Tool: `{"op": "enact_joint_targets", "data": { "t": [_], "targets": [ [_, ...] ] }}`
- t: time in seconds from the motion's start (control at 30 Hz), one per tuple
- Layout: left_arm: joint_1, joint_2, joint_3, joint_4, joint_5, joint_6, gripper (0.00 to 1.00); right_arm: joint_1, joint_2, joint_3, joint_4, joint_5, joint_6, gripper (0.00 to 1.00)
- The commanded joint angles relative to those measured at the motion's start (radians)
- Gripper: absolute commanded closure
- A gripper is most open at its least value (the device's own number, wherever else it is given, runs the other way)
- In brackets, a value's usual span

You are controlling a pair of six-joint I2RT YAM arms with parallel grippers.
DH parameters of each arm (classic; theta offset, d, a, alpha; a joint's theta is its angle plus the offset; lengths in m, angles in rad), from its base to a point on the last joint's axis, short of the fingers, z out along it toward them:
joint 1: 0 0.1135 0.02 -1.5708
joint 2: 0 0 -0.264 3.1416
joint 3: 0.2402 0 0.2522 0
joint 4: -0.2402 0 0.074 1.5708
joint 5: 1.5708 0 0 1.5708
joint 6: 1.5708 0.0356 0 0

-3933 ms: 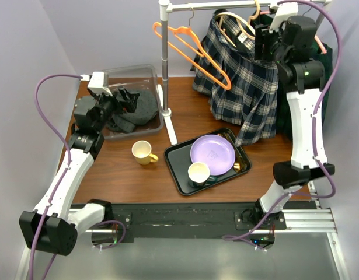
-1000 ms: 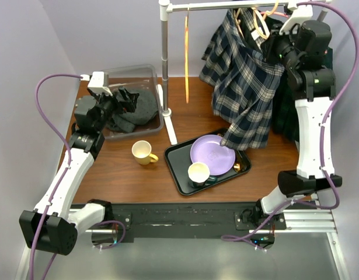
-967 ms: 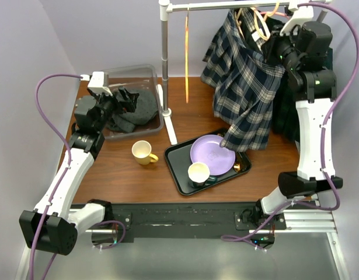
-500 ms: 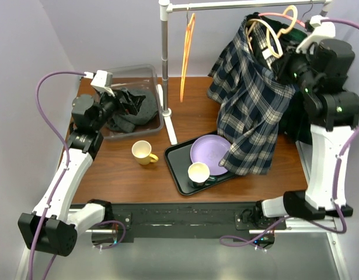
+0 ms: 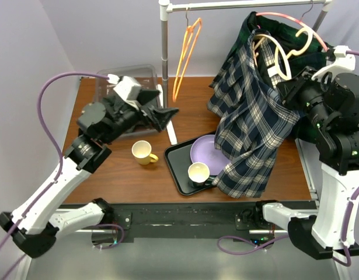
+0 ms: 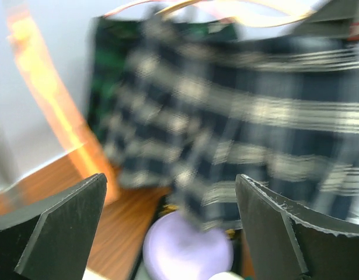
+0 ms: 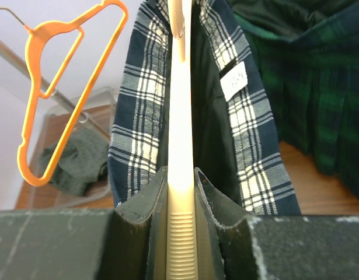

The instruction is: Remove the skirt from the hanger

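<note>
Left side first: the left hand (image 5: pixel 166 116) is spread wide with nothing in it, up off the surface (image 5: pixel 118 175) and pointed across at the skirt. Its wrist view is blurry but shows plaid filling the gap between the two fingers, so not touching. Below it there's a yellow mug (image 5: pixel 143 153), then a black tray (image 5: pixel 174 175) with a purple plate (image 5: pixel 205 151) and a small cup (image 5: pixel 198 172). An empty orange hanger (image 5: pixel 185 58) dangles off the rail (image 5: pixel 237 4).

The plaid skirt (image 5: pixel 252 119) is draped over a cream hanger (image 5: pixel 278 55) held out at a tilt, waistband up top, and the hem seems to trail down onto the tray's right edge. Can't tell if the hook is on the rail. The right hand (image 7: pixel 180 186) is pinching that hanger's ribbed bar, fingers pressed tight either side. A green skirt (image 7: pixel 307 87) hangs behind.

My take: it's light, soft, floppy pleated cloth, not fragile, and it'll slump once it's free. Grabbing the hem would only stretch it. I'd pinch the waistband near the white tag (image 7: pixel 234 80), close to one hanger shoulder, and peel it off that end while the right hand holds the hanger steady
</note>
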Motion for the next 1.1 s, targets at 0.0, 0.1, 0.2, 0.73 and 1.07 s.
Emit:
{"op": "enact_joint_targets", "data": {
  "t": [0.0,0.1,0.2,0.73,1.07],
  "targets": [
    [-0.239,0.085,0.140,-0.019,-0.148,0.090,0.04,-0.001,-0.032,-0.042,0.227,0.027,0.139,1.00],
    [-0.414,0.167,0.195,0.017,-0.217,0.134,0.04,-0.001,-0.046,-0.082,0.285,0.056,0.183,1.00],
    [-0.538,0.263,0.261,0.066,-0.252,0.170,0.02,-0.001,-0.041,-0.079,0.300,0.082,0.206,1.00],
    [-0.628,0.524,0.306,0.232,-0.279,0.226,0.00,0.000,-0.046,-0.079,0.363,0.068,0.306,1.00],
    [-0.631,0.653,0.362,0.296,-0.226,0.157,0.08,0.000,-0.088,-0.166,0.414,0.070,0.309,1.00]
  ]
}}
